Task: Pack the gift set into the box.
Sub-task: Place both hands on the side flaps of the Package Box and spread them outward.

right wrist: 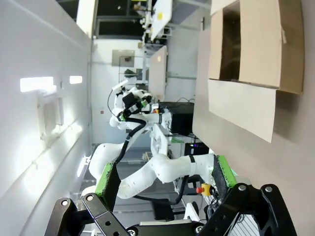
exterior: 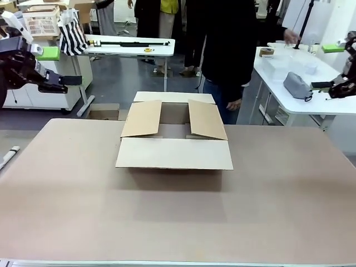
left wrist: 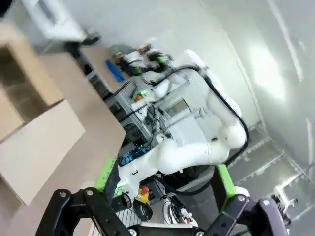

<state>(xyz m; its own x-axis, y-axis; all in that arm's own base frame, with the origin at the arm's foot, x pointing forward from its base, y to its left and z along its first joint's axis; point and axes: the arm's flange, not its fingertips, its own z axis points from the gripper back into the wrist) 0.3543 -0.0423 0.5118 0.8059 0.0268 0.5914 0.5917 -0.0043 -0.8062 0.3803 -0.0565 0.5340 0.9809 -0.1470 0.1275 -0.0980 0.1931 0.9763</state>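
Note:
The box point(exterior: 174, 136) stands at the middle of the table with its four flaps spread open, and its inside looks bare. It also appears at the left of the left wrist view as the box point(left wrist: 34, 113) and at the top right of the right wrist view as the box point(right wrist: 251, 44). My left gripper point(exterior: 55, 67) hangs open, high off the table's left side, with nothing between its fingers point(left wrist: 106, 177). My right gripper point(exterior: 328, 67) is open too, raised at the far right, its fingers point(right wrist: 221, 172) holding nothing. The gift set is out of view.
A person in dark clothes point(exterior: 228, 44) stands just behind the box, one hand point(exterior: 233, 104) hanging near its far right corner. The brown table point(exterior: 178, 217) is bare around the box. A grey pouch point(exterior: 297, 86) lies on a white side table at right.

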